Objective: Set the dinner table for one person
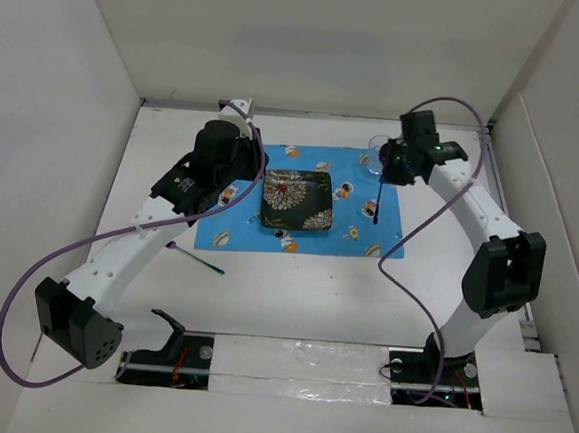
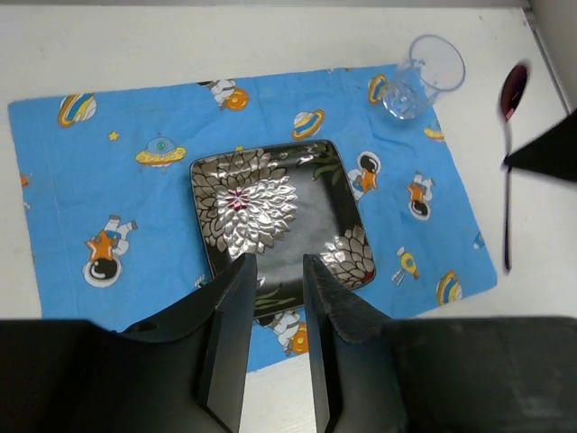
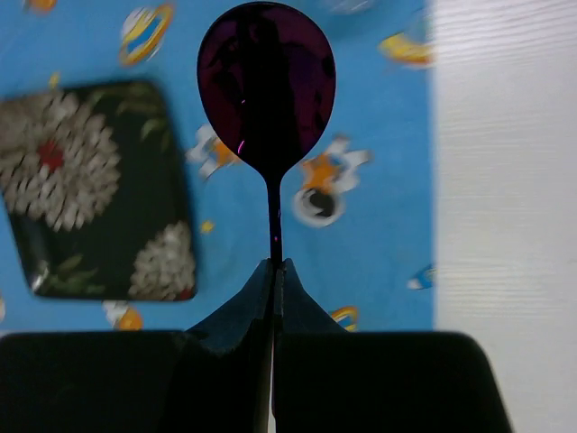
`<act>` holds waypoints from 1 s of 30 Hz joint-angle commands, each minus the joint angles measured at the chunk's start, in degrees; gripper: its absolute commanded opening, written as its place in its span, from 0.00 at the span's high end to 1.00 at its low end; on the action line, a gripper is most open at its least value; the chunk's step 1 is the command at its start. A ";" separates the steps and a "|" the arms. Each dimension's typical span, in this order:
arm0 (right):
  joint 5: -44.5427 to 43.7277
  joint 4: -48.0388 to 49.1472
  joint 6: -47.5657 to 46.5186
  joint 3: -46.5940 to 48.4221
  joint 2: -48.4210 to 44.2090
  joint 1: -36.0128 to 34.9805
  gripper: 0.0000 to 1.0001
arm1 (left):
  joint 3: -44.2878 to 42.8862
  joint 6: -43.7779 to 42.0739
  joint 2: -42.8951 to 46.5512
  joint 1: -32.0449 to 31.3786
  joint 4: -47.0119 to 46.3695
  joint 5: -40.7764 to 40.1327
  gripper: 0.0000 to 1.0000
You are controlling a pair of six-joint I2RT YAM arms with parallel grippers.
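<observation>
The white surface is seen with a blue cartoon cloth spread in its middle part. A square dark plate with a flower pattern is placed about in the centre of the cloth, and a clear glass is stood at its far right corner. These parts of the setting are judged as done.

The left tool is seen over the near edge of the plate, its jaws narrowly apart with nothing between them. A purple spoon is gripped at its handle by the right tool, whose jaws are pressed together on it. It is held over the right part of the cloth, beside the plate, and is not yet laid down.

A thin dark utensil is seen on the bare surface near the left near corner of the cloth. It is judged that this one remains to be placed.
</observation>
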State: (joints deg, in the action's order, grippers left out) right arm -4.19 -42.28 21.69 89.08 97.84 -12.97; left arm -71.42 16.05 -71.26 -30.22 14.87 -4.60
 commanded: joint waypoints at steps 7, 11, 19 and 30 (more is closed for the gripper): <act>6.29 3.87 -1.40 0.39 9.45 -7.68 1.00 | -0.21 18.21 1.74 3.59 8.22 -15.87 0.71; 6.03 3.44 -1.48 5.39 17.01 -7.68 1.00 | 1.10 21.20 1.65 3.59 11.32 -14.66 0.71; 5.24 4.40 -0.60 7.51 22.21 -7.68 1.00 | 6.02 23.32 5.34 3.59 10.26 -12.98 0.71; 2.87 3.70 0.37 7.08 19.59 -7.07 0.62 | 5.32 29.10 3.15 3.59 20.01 -18.07 0.70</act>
State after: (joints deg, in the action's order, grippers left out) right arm 0.19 -39.88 21.80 95.31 121.75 -20.47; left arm -65.19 40.95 -68.20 -26.52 29.89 -18.98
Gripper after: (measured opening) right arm 0.356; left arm 0.295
